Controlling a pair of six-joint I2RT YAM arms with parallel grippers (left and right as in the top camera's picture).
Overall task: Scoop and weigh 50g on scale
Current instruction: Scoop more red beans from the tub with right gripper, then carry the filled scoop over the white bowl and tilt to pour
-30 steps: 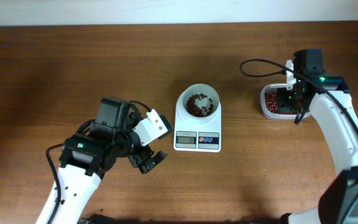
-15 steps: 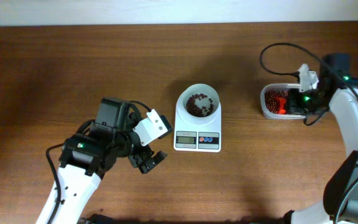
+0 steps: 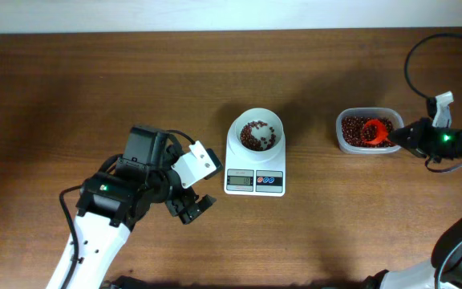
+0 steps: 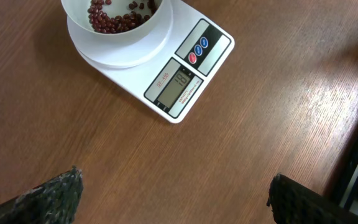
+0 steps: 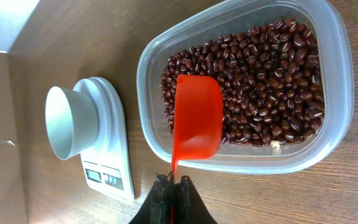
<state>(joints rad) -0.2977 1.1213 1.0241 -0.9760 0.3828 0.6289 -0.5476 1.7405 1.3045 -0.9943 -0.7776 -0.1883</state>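
The white scale (image 3: 255, 181) stands mid-table, and its round bowl (image 3: 256, 132) holds a thin layer of red-brown beans (image 3: 255, 136). To its right, a clear tub (image 3: 366, 130) holds many more beans (image 5: 266, 81). My right gripper (image 3: 403, 135) is shut on the handle of a red scoop (image 5: 197, 115), whose cup lies over the tub's beans. The left gripper (image 3: 192, 207) hovers open over bare wood, below and left of the scale. In the left wrist view the scale (image 4: 185, 68) lies ahead of the left gripper (image 4: 176, 186), with nothing between the fingers (image 4: 55, 196).
Dark wooden tabletop (image 3: 95, 88) all around. A black cable (image 3: 415, 60) loops above the right arm at the table's right edge. The white wall runs along the far edge.
My right arm has swung out to the right of the tub, uncovering the red scoop over the beans. The left arm and the scale have not moved.
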